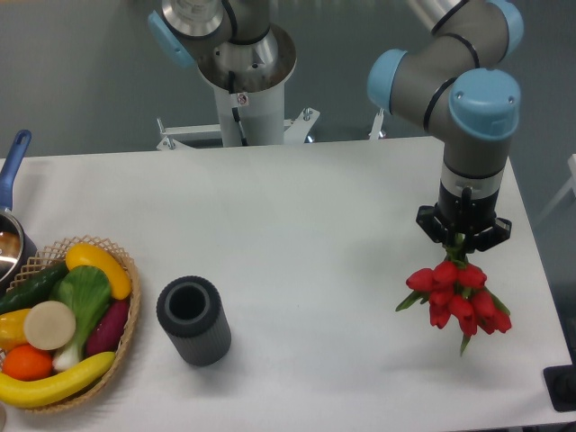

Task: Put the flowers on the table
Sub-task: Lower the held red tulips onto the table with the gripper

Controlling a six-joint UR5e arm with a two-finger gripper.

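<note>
Red tulip buds cluster directly beneath the gripper [462, 241], which points straight down over the right part of the table [306, 234]. These are the flowers [457, 299] — a small bunch hanging head-down, with their green stems running up into the black fingers, which are closed on the stems. A few green leaves poke out at the left and lower edges of the bunch. Whether the buds touch the white tabletop or hang just above it cannot be told from this view; a faint shadow lies on the surface under them.

Well to the left of the gripper and a little nearer the camera, a dark grey ribbed cylinder [193, 319] stands on the table, its open mouth facing up. Farther left still, at the table's edge, sits a round wicker basket [126, 328] holding toy fruit and vegetables — yellow bananas, an orange, a green leafy vegetable, a cucumber and a purple piece among them. Beyond the basket, at the far left, part of a small pot with a blue handle [13, 162] is visible.
</note>
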